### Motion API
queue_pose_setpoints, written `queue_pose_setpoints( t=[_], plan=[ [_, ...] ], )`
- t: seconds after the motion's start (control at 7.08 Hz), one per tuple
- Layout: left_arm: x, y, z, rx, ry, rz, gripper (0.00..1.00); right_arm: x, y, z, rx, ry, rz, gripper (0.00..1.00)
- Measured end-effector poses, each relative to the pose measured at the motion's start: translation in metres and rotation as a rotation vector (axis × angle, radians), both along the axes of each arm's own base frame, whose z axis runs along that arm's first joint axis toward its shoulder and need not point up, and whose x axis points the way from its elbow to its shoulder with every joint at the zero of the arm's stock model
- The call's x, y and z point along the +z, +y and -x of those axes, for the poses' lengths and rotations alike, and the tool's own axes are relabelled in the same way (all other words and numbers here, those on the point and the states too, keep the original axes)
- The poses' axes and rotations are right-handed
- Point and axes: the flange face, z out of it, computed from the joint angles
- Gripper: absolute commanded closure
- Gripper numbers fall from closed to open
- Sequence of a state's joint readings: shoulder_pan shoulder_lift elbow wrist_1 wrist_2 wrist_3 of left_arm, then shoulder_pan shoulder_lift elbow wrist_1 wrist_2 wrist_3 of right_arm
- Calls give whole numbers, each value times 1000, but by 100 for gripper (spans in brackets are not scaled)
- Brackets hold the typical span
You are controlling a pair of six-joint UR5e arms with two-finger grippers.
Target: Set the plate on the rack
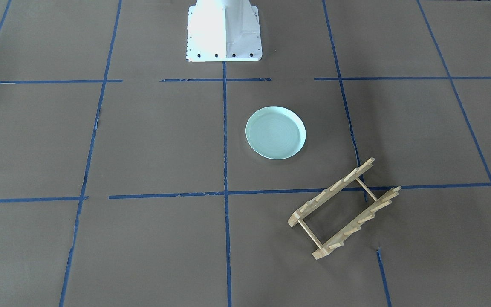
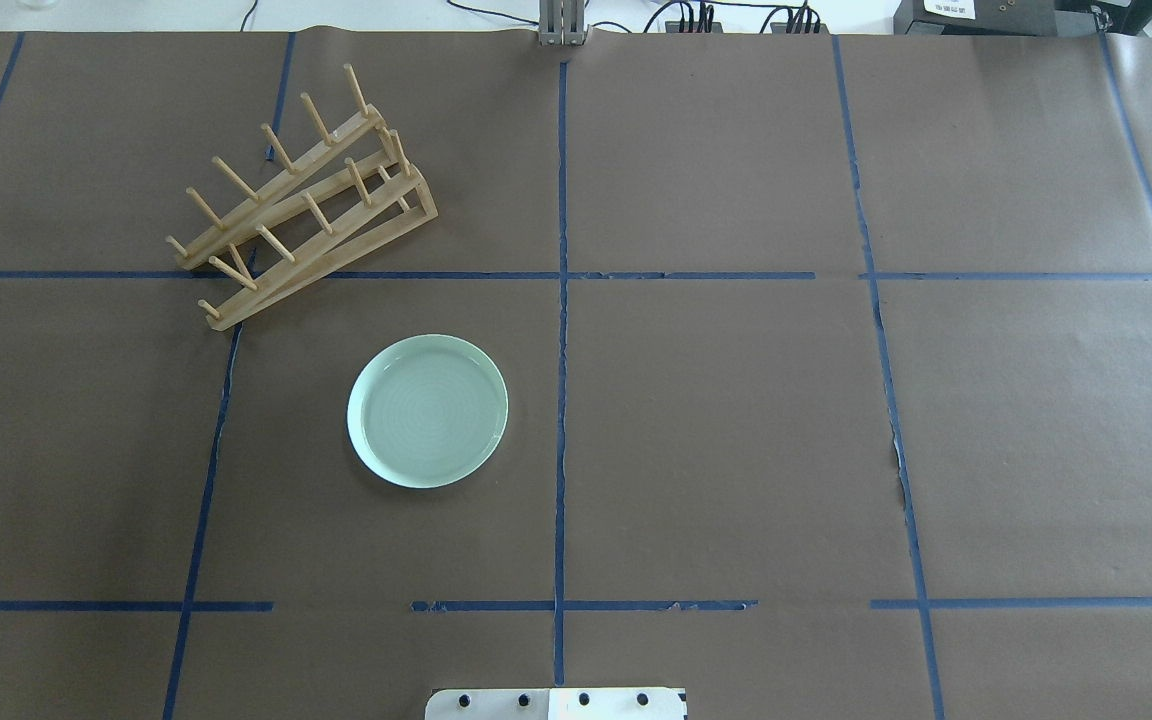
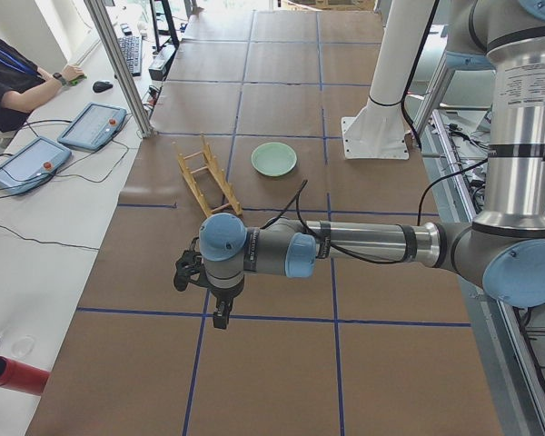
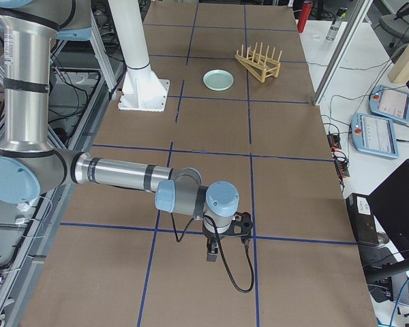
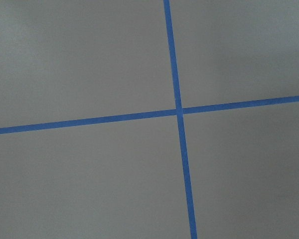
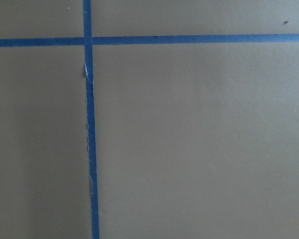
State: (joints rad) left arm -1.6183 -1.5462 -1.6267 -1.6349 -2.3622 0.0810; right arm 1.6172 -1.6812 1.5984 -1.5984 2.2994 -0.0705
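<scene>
The pale mint-green plate (image 1: 275, 132) lies flat on the brown paper near the table's middle, on my left side in the overhead view (image 2: 427, 411). The light wooden rack (image 1: 353, 225) stands apart from it, set at an angle, farther from my base (image 2: 356, 240). Both show small in the side views: plate (image 3: 274, 159) (image 4: 218, 80), rack (image 3: 209, 177) (image 4: 259, 65). My left gripper (image 3: 220, 316) and right gripper (image 4: 213, 252) hang over bare paper far from both. They show in the side views only, and I cannot tell whether they are open or shut.
My white base (image 1: 223, 30) stands at the table's near edge. Blue tape lines (image 2: 562, 300) grid the paper. A side bench with tablets (image 3: 27, 163) and an operator (image 3: 9, 73) runs along the far edge. A red cylinder (image 3: 14, 375) lies there.
</scene>
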Motion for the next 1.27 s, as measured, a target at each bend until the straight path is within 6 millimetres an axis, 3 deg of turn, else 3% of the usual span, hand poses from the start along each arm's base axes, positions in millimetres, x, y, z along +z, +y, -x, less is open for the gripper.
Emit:
queue_pose_setpoints(
  t=[0.42, 0.71, 0.99, 1.27],
  plan=[
    [4, -3, -1, 1, 1, 10, 0, 0, 0, 0, 1, 0, 0, 0],
    [-17, -13, -8, 15, -1, -29, 0, 0, 0, 0, 0, 0, 0, 0],
    [-73, -32, -43, 64, 23, -126, 0, 0, 0, 0, 0, 0, 0, 0],
    [-150, -39, -106, 3, 79, -87, 0, 0, 0, 0, 1, 0, 0, 0]
  ],
)
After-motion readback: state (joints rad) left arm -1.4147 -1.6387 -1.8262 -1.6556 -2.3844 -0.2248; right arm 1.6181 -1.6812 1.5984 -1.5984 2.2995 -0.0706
